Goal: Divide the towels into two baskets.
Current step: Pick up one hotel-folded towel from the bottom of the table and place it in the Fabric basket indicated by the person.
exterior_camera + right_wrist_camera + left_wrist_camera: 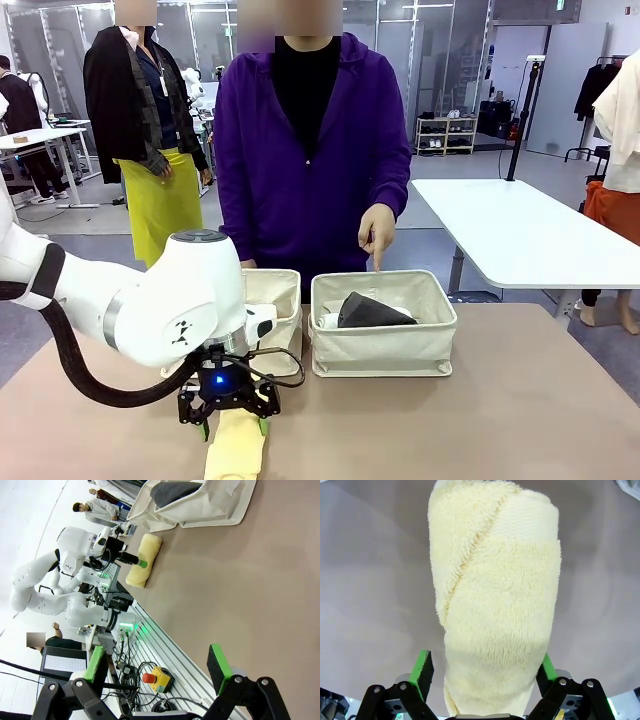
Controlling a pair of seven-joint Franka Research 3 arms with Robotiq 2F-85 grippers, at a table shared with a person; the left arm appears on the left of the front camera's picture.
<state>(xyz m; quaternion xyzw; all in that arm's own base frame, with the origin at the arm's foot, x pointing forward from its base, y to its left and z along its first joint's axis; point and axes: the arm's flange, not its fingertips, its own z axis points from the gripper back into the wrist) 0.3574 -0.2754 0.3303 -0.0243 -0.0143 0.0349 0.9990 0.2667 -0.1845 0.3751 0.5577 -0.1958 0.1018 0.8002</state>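
Item: yellow towel (495,610), pick-up step, lying on the counter (500,420) just before the left basket (275,300).
Left hand (232,425) straddles it, fingers parted, not yet clamped; next it likely needs closing, lifting, carrying to that basket. Right hand (157,667) open, idle.

There is no text, label, brand or number that I can read in these pictures.

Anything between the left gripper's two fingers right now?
Yes: the yellow towel lies between the left gripper's green pads, seen in the left wrist view; it rests on the table.
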